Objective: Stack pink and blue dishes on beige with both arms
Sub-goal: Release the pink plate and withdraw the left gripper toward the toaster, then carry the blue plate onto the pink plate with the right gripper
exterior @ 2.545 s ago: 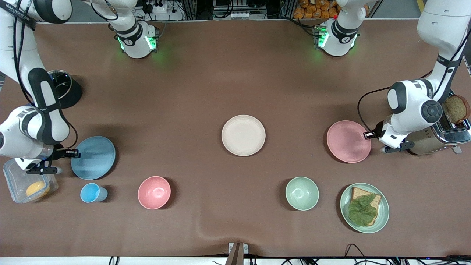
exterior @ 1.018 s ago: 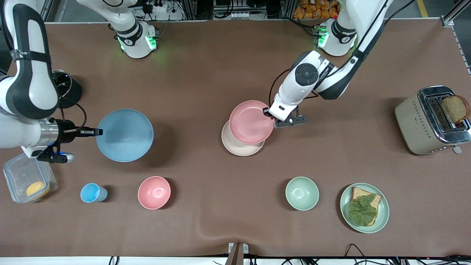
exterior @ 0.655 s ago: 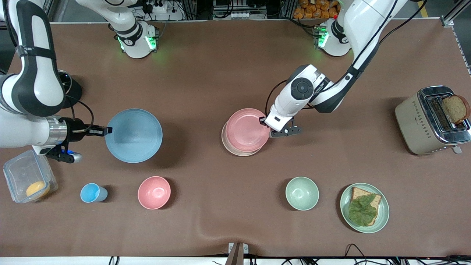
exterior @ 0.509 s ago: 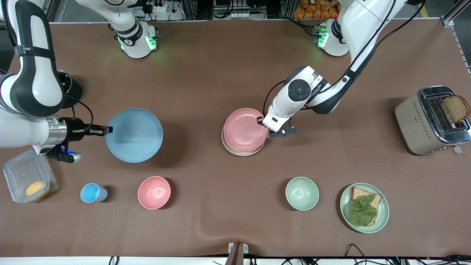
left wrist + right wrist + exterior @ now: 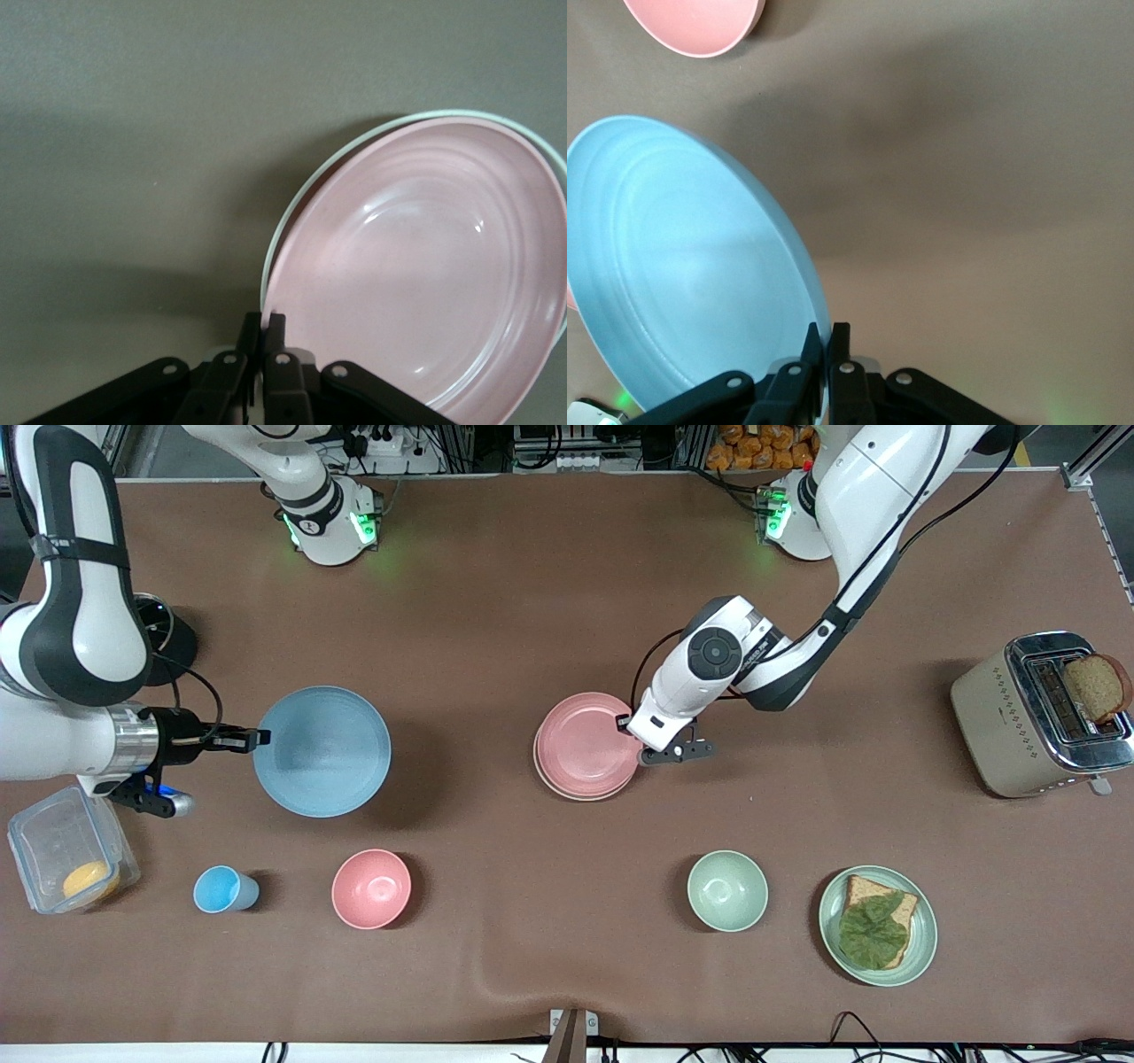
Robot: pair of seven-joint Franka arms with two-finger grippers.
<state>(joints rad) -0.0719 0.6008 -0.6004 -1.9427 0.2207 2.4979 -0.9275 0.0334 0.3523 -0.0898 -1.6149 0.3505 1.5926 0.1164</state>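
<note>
- Fingers of the left gripper (image 5: 625, 724) are pinched onto the rim of the pink plate (image 5: 585, 745), gripping it at about the plate's 2 o'clock in the front view; the left wrist view shows the same clamp (image 5: 263, 329) on the plate's edge (image 5: 416, 266).
- Pink plate: lies over the beige plate (image 5: 542, 771), nearly concentric with it, at mid-table. Only a thin crescent of beige shows along the 7-to-9 o'clock edge in the front view, and a pale rim (image 5: 292, 199) outlines the pink plate in the left wrist view.
- Fingers of the right gripper (image 5: 259, 736) are closed on the rim of the blue plate (image 5: 322, 750), at the plate's 9 o'clock in the front view; the right wrist view shows the two fingers (image 5: 825, 341) pressed together on its edge (image 5: 691, 266).
- Blue plate: held above the table toward the right arm's end, casting a shadow on the cloth, well apart from the pink and beige pair.
- Pink bowl (image 5: 372, 888) and blue cup (image 5: 221, 889): nearer the front camera than the blue plate.
- Green bowl (image 5: 727, 890) and green plate (image 5: 877, 926) with bread and a leaf: nearer the front camera, toward the left arm's end.
- Toaster (image 5: 1036, 717) holding a slice of bread: at the left arm's end.
- Clear container (image 5: 62, 859): at the right arm's end.
</note>
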